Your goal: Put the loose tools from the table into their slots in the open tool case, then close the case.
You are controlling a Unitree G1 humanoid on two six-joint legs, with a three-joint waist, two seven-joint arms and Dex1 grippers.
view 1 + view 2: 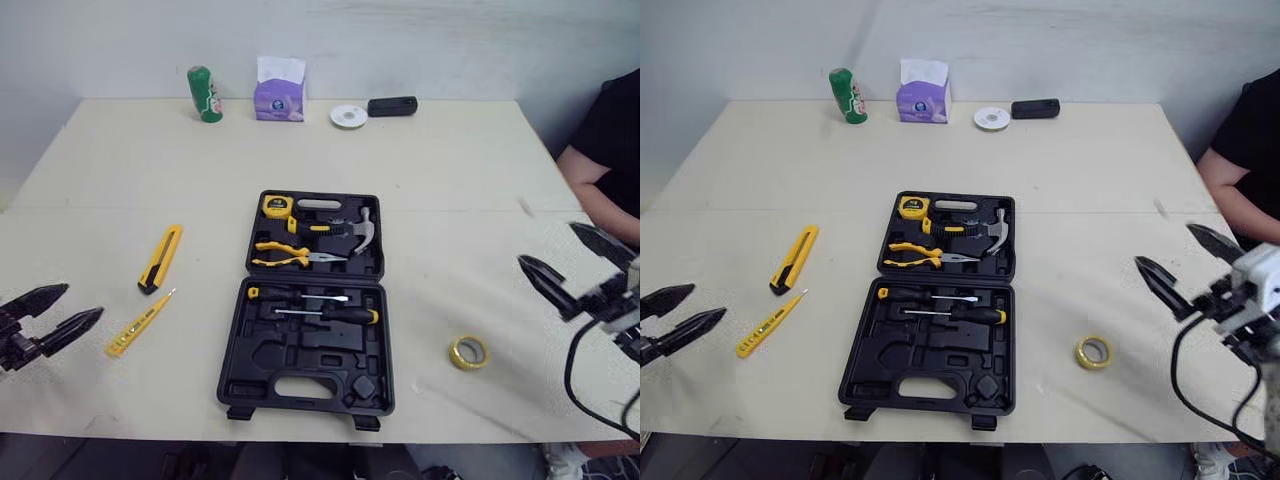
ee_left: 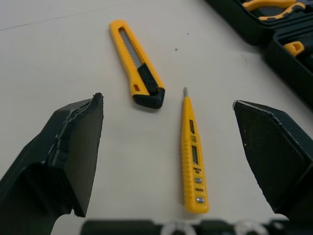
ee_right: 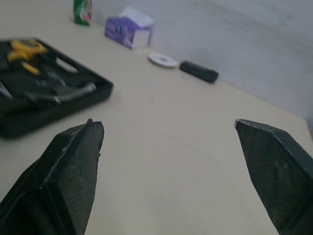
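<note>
Left gripper [image 1: 82, 301], fingers spread and empty, faces the slim yellow tester screwdriver [image 2: 193, 156] lying beside the yellow-and-black utility knife [image 2: 138, 68], left of the open black plastic tool case [image 1: 232, 350]. Probably best grasped mid-body, fingers across its length. Right gripper [image 1: 548, 245] likewise spread, empty.

Nothing is legible: the markings on the yellow tester pen [image 2: 193, 161], purple tissue box [image 1: 279, 100] and green can [image 1: 205, 95] are too small to read.
</note>
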